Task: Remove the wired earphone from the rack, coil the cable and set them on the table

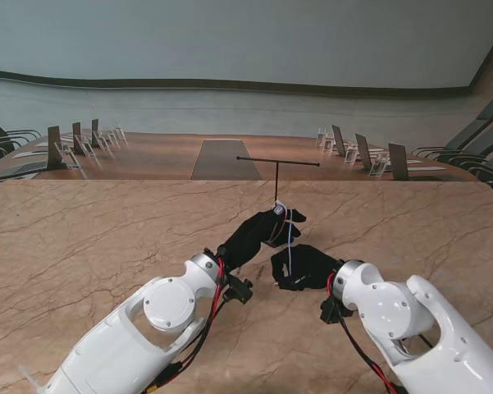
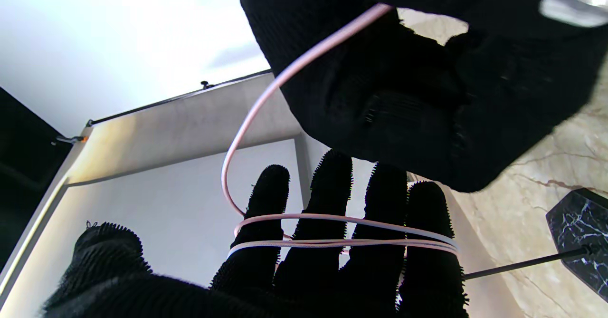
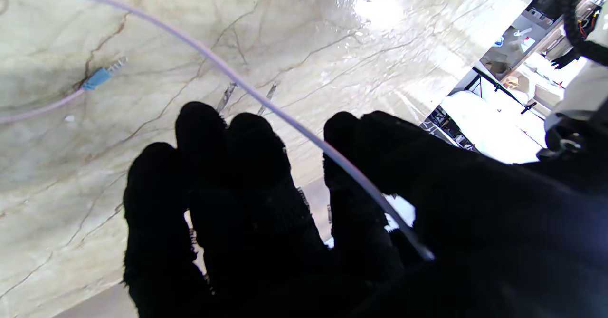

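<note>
On the marble table (image 1: pixel 82 246), just in front of the thin black rack (image 1: pixel 277 168), the left hand (image 1: pixel 258 234) holds its fingers (image 2: pixel 304 242) up with the pale earphone cable (image 2: pixel 342 239) looped around them. Beside it, the right hand (image 1: pixel 305 267) pinches the same cable. Its blue plug (image 3: pixel 97 76) hangs above the table.

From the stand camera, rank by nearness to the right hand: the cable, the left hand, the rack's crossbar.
1. Cable: nearest, running down onto the right hand, which pinches it.
2. Left hand: just beyond, up and to the left, cable looped round its fingers.
3. Rack crossbar: farthest, past both hands near the table's far edge.
</note>
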You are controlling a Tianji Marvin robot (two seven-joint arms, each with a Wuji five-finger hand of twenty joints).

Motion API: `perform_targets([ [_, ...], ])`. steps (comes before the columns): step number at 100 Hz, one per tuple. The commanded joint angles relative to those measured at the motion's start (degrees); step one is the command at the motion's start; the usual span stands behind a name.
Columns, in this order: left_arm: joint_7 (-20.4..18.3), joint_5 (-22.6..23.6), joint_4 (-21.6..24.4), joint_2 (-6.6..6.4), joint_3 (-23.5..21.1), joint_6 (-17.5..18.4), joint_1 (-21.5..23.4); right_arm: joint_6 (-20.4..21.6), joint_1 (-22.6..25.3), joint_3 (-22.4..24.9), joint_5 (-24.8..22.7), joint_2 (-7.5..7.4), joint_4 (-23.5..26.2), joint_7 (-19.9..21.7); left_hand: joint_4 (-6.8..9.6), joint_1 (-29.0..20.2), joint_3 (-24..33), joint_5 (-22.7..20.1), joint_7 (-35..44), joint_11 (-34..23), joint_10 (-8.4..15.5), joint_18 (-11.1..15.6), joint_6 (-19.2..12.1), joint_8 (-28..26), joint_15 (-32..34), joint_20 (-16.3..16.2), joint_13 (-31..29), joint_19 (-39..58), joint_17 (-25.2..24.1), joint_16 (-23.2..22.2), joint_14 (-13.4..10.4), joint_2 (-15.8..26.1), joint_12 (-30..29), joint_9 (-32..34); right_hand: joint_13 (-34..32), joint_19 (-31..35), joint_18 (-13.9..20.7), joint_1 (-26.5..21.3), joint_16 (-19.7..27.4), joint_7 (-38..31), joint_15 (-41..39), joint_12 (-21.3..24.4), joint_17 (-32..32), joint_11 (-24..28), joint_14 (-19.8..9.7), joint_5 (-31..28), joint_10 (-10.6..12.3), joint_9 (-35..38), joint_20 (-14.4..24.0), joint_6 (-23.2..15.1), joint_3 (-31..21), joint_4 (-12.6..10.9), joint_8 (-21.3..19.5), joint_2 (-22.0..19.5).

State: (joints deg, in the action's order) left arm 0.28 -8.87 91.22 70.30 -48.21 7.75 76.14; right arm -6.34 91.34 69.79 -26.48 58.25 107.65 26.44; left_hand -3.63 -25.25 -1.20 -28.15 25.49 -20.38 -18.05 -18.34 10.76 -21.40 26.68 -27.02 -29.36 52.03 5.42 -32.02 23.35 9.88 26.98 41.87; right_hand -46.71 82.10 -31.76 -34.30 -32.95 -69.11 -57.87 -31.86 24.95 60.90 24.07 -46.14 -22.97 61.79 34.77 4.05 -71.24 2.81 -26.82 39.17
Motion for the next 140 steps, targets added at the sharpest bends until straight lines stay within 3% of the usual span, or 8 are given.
perform_targets([
  [1, -0.4, -0.2, 0.6, 0.10, 0.2, 0.1, 0.3, -0.3, -0.4, -0.9, 0.0, 0.50, -0.8, 0.0, 0.63, 0.7, -1.0, 1.3, -1.6, 1.4, 1.6, 1.3, -2.1, 0.4, -0.6, 0.7, 0.1, -1.0, 0.1, 0.7, -1.7, 0.4, -0.5, -1.0, 0.1, 0.4, 4.1, -4.2, -0.3, -5.2, -0.5, 0.6, -1.4, 0.6, 1.2, -1.1, -6.9, -1.0, -0.5, -5.5, -1.3, 0.6, -1.9, -2.3],
  [37, -0.8, -0.9, 1.6, 0.02, 0.7, 0.6, 0.6, -3.0, -4.1, -6.3, 1.0, 0.97, -6.4, -1.8, 0.61, 0.2, -0.9, 6.4, -2.3, 1.3, 2.1, 2.2, -4.0, 0.2, -1.7, 1.3, 1.2, -1.9, 0.6, 1.8, -1.9, 0.3, -0.6, -4.4, 1.3, 0.3, 5.3, -6.2, -0.1, -5.6, -0.5, 1.2, -2.2, 0.9, 0.7, -0.6, -6.6, -2.3, -0.8, -6.7, -0.6, 0.5, -4.4, -3.1],
  [60, -1.1, -1.3, 2.3, -0.10, 0.9, 1.1, 0.8, -3.5, -6.6, -8.9, 1.6, 1.39, -10.0, -3.1, 0.57, 0.0, -1.0, 7.7, -2.1, 0.9, 2.4, 1.5, -4.7, -0.2, -2.2, 1.6, 1.0, -2.3, 1.7, 3.0, -1.3, 0.3, -0.7, -6.0, 1.1, 0.8, 5.6, -7.9, 0.0, -6.1, -1.2, 3.7, -1.8, 2.4, 0.3, -1.6, -6.4, -2.6, -0.9, -7.6, -0.1, -0.8, -7.9, -5.2],
  [67, -1.2, -1.5, 2.5, -0.10, 1.0, 1.1, 0.8, -3.6, -7.5, -9.7, 1.7, 1.49, -11.0, -3.4, 0.55, -0.1, -1.0, 8.0, -2.0, -0.2, 1.8, 1.0, -4.8, -0.4, 0.2, 1.2, -1.4, -1.4, 3.8, 2.1, -1.4, 0.3, -0.1, -6.2, 1.2, 1.1, 5.8, -8.2, -0.1, -6.3, -1.4, 3.7, -1.5, 2.9, -0.1, -1.3, -6.1, -2.9, -0.8, -8.0, 0.4, -0.9, -8.9, -6.5],
  [91, -2.0, -2.3, 3.3, -0.28, 1.2, 0.7, 1.1, -3.7, -10.4, -12.2, 2.5, 2.20, -15.0, -5.5, 0.52, -0.4, -1.0, 8.4, -2.2, -0.5, 1.8, 0.6, -5.0, -0.6, 0.8, 0.9, -2.1, -0.8, 4.5, 1.4, -1.2, 0.3, 0.5, -7.3, 1.2, 1.5, 6.3, -8.9, -0.3, -6.2, -1.9, 3.7, -1.4, 3.7, -0.3, -0.9, -5.9, -3.3, -0.7, -8.6, 1.9, -1.5, -9.7, -8.0],
  [140, -3.8, -3.4, 5.1, -1.03, 0.6, 1.0, 2.6, -3.2, -15.4, -13.7, 4.0, 4.05, -22.8, -10.9, 0.36, -1.1, -1.1, 8.5, -2.0, -1.2, 0.1, -4.5, -4.4, -1.0, 3.2, -0.4, -8.0, 2.2, 9.4, 0.5, 0.8, 0.6, 0.7, -6.6, 0.7, 1.9, 6.1, -8.6, -0.3, -6.1, -2.3, 3.9, -1.0, 4.0, -0.1, -1.1, -6.1, -2.8, -0.5, -8.9, 1.5, -1.7, -9.4, -7.3],
])
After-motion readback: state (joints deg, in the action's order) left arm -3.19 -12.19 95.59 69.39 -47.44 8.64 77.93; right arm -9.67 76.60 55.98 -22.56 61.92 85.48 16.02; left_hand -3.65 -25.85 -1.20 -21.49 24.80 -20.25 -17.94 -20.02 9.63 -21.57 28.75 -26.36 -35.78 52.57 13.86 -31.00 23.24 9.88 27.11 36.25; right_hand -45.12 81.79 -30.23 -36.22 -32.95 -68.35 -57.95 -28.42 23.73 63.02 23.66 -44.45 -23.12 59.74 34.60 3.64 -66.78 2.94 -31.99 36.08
